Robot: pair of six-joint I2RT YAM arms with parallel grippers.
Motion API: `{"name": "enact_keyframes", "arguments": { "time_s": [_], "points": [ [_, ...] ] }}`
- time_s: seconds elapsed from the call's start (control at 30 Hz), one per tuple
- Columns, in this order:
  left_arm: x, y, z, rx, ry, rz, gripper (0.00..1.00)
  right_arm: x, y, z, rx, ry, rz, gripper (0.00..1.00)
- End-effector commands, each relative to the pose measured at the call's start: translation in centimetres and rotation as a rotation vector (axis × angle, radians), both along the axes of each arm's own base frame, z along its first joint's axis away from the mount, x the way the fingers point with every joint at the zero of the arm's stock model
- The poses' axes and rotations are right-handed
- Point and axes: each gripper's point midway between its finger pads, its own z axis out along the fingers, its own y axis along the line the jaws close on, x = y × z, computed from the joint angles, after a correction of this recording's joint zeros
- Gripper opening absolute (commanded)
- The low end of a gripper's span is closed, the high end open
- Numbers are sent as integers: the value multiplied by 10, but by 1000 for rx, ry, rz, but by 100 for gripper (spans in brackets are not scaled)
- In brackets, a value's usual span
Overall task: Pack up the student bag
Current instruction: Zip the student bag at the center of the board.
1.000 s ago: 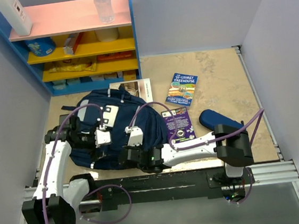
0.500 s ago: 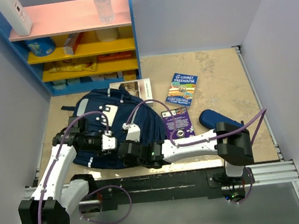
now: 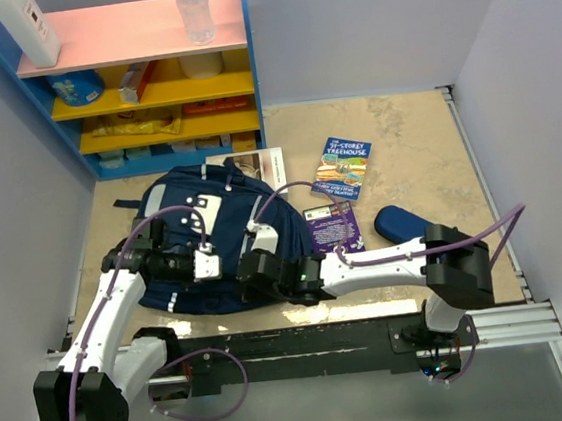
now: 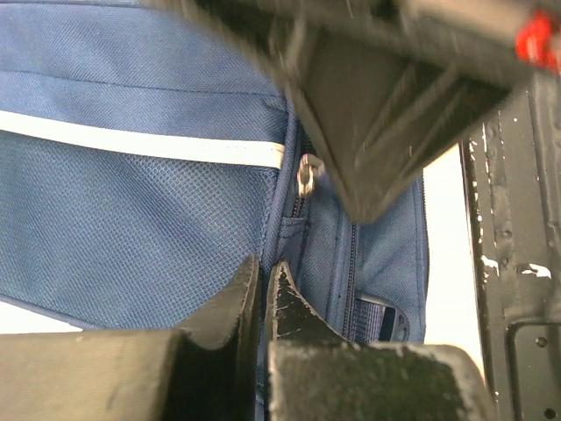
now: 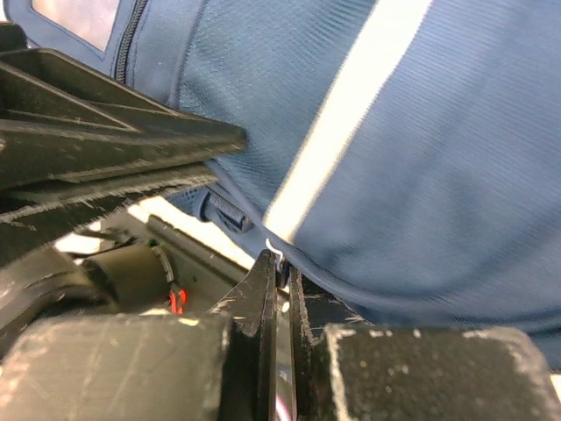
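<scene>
Position: student bag [image 3: 203, 229] lay at eight o'clock on the table [image 3: 406, 157]. My right gripper [image 5: 282, 272] clamped its zipper pull; my left gripper [image 4: 260, 285] sat pinched together near the zipper pull [image 4: 307, 173]. I judged steady counter-tension necessary.

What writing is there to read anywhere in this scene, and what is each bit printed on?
"STOREY TREEHOUSE": on the blue book; the number before it is too small to be sure of.
On the purple book: print too small to read.
On the white book behind the student bag: too small to read.
On the shelf packets: labels blurred.
No words show on the bag itself.
</scene>
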Motion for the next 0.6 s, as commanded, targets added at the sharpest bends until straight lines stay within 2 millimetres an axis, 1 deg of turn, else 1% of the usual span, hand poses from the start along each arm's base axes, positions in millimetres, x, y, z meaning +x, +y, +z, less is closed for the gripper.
{"name": "enact_keyframes", "arguments": {
  "time_s": [0.0,0.03,0.07,0.1,0.13,0.2,0.23,0.3,0.33,0.37,0.4,0.43,0.47,0.5,0.53,0.57],
  "points": [
    [14,2,2,15,-62,18,0,17,-15,45,184,24,-93,0],
    [16,3,2,18,-62,28,0,19,-20,45,193,35,-102,0],
    [17,5,1,27,-65,34,0,18,-27,38,187,48,-113,0],
    [17,5,0,32,-65,35,0,19,-32,37,185,53,-121,0],
    [17,6,-1,35,-69,33,0,21,-37,41,195,52,-134,0],
    [16,7,-2,45,-59,32,0,23,-47,34,188,70,-150,0],
    [15,8,-2,50,-65,26,0,27,-52,39,201,70,-164,0],
    [12,9,-3,62,-64,18,0,30,-61,36,194,75,-180,0],
    [12,10,-3,68,-77,4,0,36,-67,37,196,70,-198,0],
    [11,11,-2,78,-88,1,0,38,-72,39,199,68,-201,0],
    [7,12,-3,87,-85,-9,0,40,-75,38,196,70,-201,0],
    [7,13,-2,98,-109,-24,0,47,-80,36,186,64,-210,0],
    [6,14,-1,104,-114,-29,0,51,-84,34,177,67,-216,0],
    [1,15,-1,110,-102,-40,0,53,-86,33,168,67,-208,0],
    [0,16,0,122,-132,-68,0,64,-93,30,146,54,-212,0],
    [-6,17,0,129,-122,-80,0,69,-94,27,129,53,-205,0]
  ]
}}
